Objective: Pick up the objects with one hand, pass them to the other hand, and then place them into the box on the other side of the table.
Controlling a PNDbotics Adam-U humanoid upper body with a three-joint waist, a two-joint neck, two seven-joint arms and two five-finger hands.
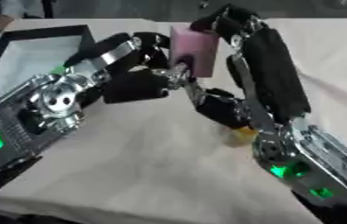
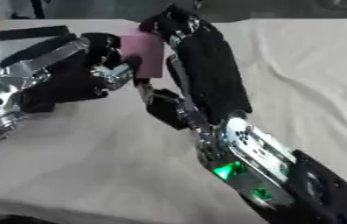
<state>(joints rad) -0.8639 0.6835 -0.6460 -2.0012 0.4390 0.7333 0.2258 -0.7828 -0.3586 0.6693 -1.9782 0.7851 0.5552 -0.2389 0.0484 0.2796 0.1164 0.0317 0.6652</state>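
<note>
A pink block (image 1: 194,48) is held up above the table between both hands. My right hand (image 1: 268,74) comes in from the lower right. Its fingers (image 1: 226,22) curl over the block's top and right side. My left hand (image 1: 134,61) comes in from the left, and its curled fingers (image 2: 123,65) press on the block's left side and lower corner. The black-rimmed box (image 1: 46,31) with a pale inside lies at the upper left, behind my left arm. The block's lower edge is partly hidden by fingers.
A small yellow thing (image 1: 243,134) lies on the cloth-covered table (image 1: 145,166), partly under my right wrist. The table's far edge runs along the top of the view.
</note>
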